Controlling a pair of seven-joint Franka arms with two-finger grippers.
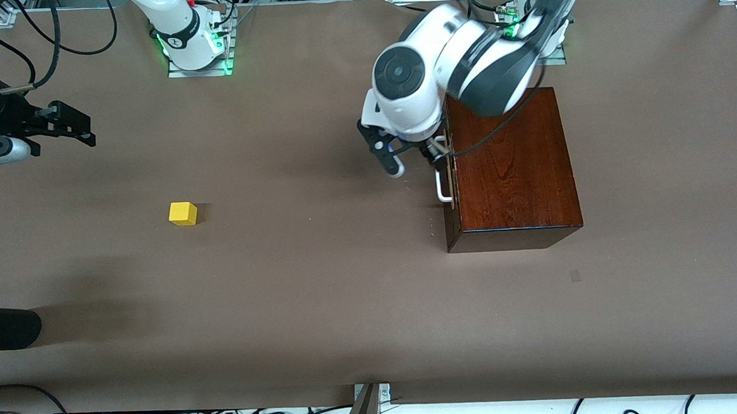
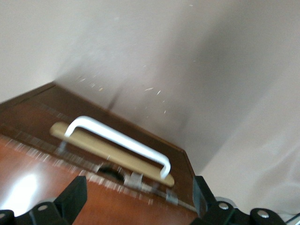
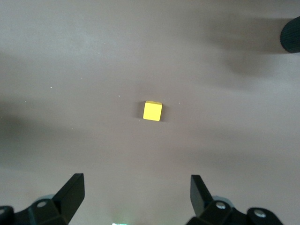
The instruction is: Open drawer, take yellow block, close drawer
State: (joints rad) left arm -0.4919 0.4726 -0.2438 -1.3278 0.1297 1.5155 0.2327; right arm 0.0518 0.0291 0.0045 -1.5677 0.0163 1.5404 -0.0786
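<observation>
Both pincers are held wide: the left pincer [image 1: 414, 156] at the white U-shaped handle [image 2: 119, 140] of the dark mahogany box's drawer [image 1: 448, 184], seen shut in the left wrist view; the right pincer [image 1: 64, 125] waits over the brown worktop [image 1: 323, 298], the small yellow cube [image 1: 183, 213] lying bare toward its end.

The box [image 1: 511, 168] sits on the table [image 1: 323, 310] toward the left arm's end, near the edge where the arm bases stand. The block [image 1: 183, 213] lies well apart toward the right arm's end, on bare table.
</observation>
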